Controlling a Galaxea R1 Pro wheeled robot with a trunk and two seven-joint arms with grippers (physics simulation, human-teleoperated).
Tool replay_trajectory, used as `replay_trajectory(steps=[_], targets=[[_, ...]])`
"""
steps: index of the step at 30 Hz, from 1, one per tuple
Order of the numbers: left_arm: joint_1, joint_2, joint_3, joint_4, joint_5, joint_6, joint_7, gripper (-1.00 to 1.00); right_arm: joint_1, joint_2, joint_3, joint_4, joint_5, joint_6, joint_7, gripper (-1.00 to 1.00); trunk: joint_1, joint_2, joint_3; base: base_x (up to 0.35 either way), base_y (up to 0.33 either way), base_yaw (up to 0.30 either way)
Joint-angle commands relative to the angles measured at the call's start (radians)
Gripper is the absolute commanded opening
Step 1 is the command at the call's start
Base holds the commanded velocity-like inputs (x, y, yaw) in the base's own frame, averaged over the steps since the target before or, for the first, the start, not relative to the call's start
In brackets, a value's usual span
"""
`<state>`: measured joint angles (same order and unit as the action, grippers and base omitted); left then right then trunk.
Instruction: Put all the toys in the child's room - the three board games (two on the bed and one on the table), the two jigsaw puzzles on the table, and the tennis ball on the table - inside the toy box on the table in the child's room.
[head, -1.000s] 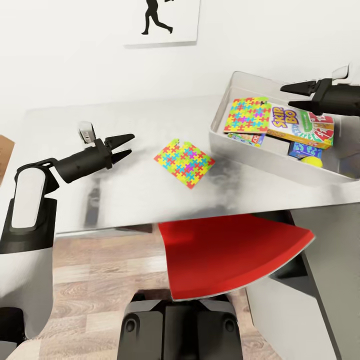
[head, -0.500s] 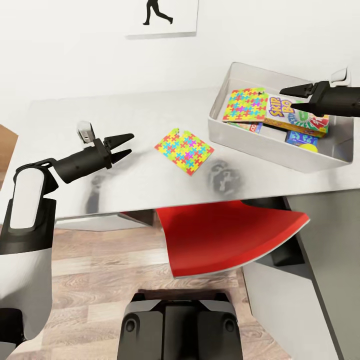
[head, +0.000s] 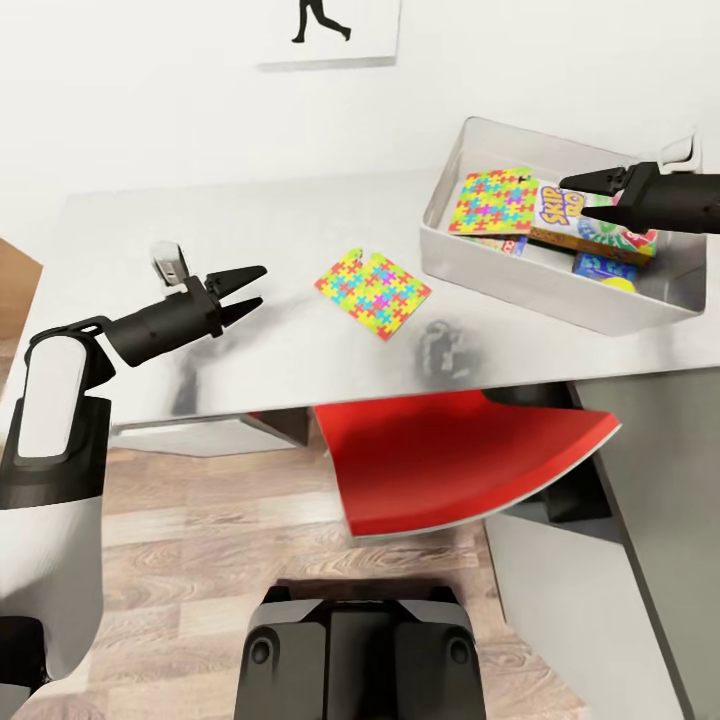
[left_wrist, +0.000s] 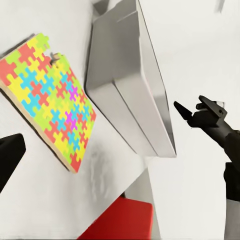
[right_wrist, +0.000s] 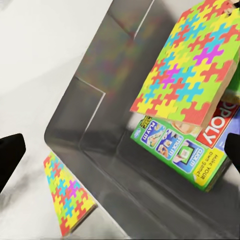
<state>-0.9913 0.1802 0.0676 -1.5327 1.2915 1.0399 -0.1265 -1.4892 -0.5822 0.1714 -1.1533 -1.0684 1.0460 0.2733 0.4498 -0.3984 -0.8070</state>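
Reaching in over the tabletop's (head: 250, 350) left part, the left gripper (head: 250, 287) hangs just above the surface with its 2 fingers spread and nothing between them. Near the middle of the tabletop lies 1 jigsaw puzzle (head: 372, 293), flat, turned corner-on to the front edge and apart from both grippers; the left wrist view shows the same square (left_wrist: 47, 97) lying beside the tray's outer wall without touching it. Under the front edge a red chair seat (head: 450, 470) juts out above the wood plank floor (head: 200, 540). At the right end, by the back edge, stands the toy box (head: 520, 290), a shallow light-grey tray. Inside it the second jigsaw puzzle (head: 493, 201) rests tilted on top of the Monopoly box (right_wrist: 185, 150), with the Skip-Bo box (head: 590, 222) next to it, a small blue box (head: 603, 267) nearer the front wall and the yellow tennis ball (head: 622, 285) against that wall. The right gripper (head: 580, 196) hovers over the tray's contents, fingers parted and empty. On the white wall behind hangs a poster of a black running figure (head: 325, 25).
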Motion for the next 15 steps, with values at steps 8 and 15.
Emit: replay_trajectory(steps=[8, 15], targets=[[-0.001, 0.002, 0.009, 0.000, -0.008, 0.004, -0.012, 1.00, -0.002, -0.001, 0.002, 0.000, 0.010, 0.001, 0.009, 1.00, 0.000, -0.002, -0.001, -0.186, 0.158, 0.000], [-0.001, 0.002, 0.017, 0.000, -0.007, 0.005, -0.013, 1.00, -0.002, -0.001, 0.002, 0.000, 0.013, 0.001, 0.008, 1.00, 0.000, -0.002, -0.001, -0.117, 0.238, 0.000]])
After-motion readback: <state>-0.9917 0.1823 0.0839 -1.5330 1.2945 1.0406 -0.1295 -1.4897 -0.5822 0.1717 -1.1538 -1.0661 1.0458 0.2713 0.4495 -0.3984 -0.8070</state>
